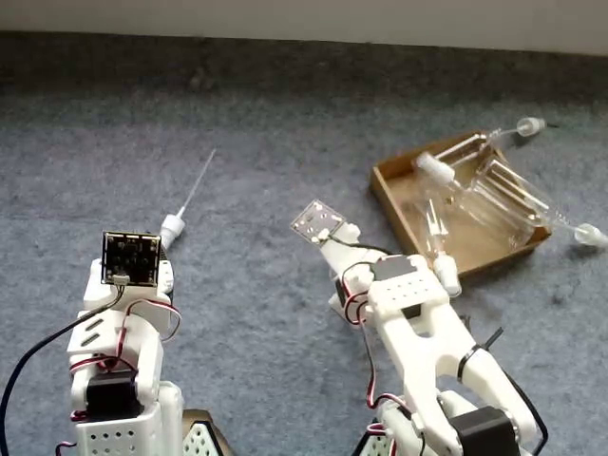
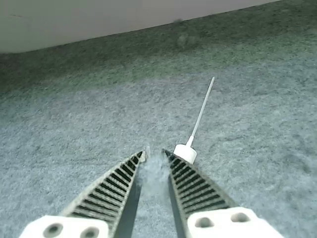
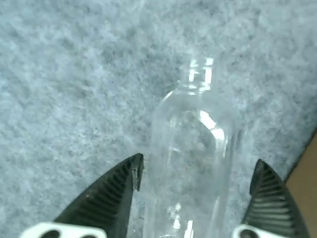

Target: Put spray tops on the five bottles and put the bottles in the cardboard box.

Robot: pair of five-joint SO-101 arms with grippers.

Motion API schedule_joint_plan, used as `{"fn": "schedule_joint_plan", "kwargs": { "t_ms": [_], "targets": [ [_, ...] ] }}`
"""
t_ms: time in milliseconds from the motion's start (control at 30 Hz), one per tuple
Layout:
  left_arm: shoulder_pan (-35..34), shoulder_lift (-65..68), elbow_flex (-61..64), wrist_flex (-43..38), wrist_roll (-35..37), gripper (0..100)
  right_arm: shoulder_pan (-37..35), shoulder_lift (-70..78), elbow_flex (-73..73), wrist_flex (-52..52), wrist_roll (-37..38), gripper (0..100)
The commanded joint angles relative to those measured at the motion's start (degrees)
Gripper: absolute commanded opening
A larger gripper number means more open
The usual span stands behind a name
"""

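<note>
Lying on the grey carpet (image 1: 247, 313) just beside the cardboard box (image 1: 389, 214), a clear bottle (image 3: 195, 148) sits between the fingers of the right gripper (image 3: 198, 166). That gripper is spread wide, one finger on each side of the bottle's body with a gap to either side, and it has hold of nothing. The bottle's bare neck, with no top on it, points away from the gripper, and a brown edge of the box shows close past one finger.

The left gripper (image 2: 154, 153) is well apart from the box and hangs well above the carpet. Its fingers are parted only a narrow way at the tips, and nothing is between them. A spray top (image 2: 186, 153) lies on the carpet outside the gripper, its white cap by the tip of one finger; I cannot tell whether they touch. Its thin tube runs straight away from the gripper.

Inside the box lie other clear bottles (image 1: 494, 195) with white tops already on, some of them poking out over its walls.
</note>
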Motion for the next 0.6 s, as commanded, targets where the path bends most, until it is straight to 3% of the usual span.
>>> {"fn": "schedule_joint_plan", "kwargs": {
  "t_ms": [0, 567],
  "targets": [
    [1.3, -0.2, -0.5, -1.1, -0.6, 1, -0.7, -2.1, -3.4, -0.9, 0.4, 29.2],
    [1.3, -0.2, -0.4, -1.1, -0.6, 1, -0.9, 10.9, -12.2, -2.1, 0.2, 29.0]
  ]
}}
